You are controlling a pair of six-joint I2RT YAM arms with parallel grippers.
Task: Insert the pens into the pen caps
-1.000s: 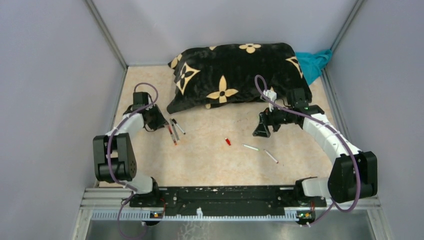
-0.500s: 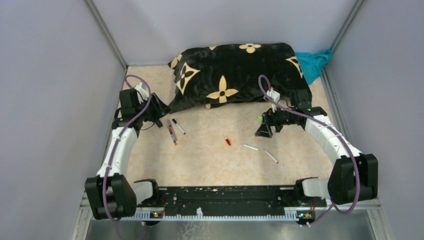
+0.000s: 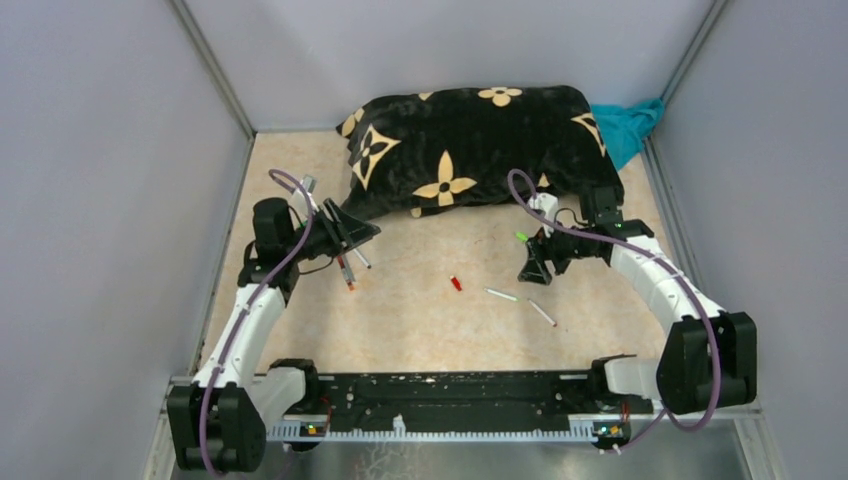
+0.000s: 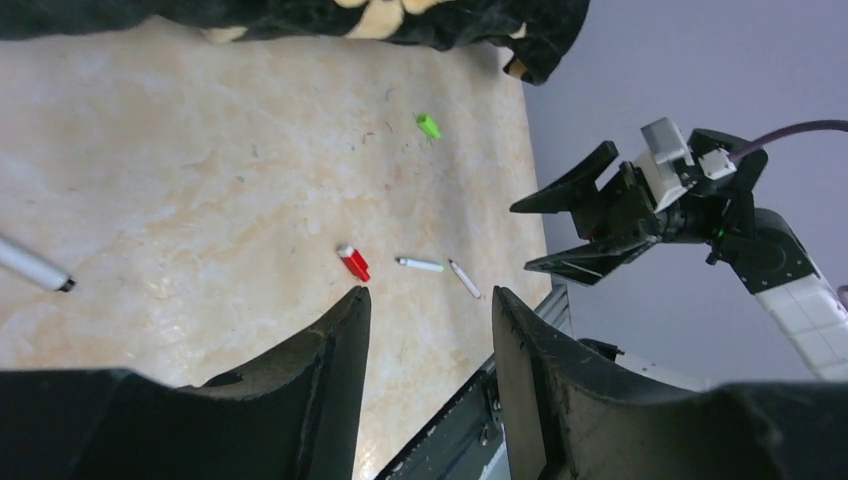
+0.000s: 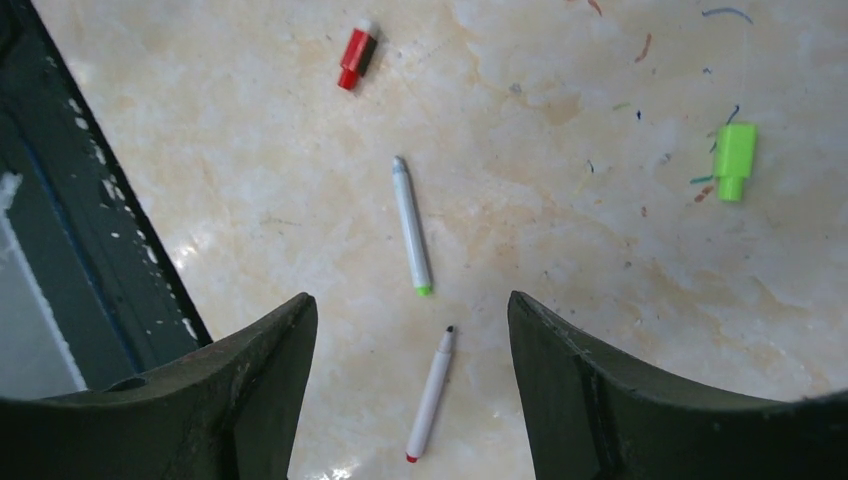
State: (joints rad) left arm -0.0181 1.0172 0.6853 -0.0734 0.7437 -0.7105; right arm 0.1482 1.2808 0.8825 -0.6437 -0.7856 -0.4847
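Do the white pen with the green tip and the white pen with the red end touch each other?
Apart. The right wrist view shows a strip of bare table between the green-tipped pen and the red-ended pen.

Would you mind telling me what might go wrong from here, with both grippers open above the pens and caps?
The right gripper hovers open over two white pens lying close together; closing on the green-tipped pen may knock the red-ended pen.
The red cap and green cap lie flat and tiny, so either may skid when pinched.
The left gripper hangs near the pillow, which could snag it.
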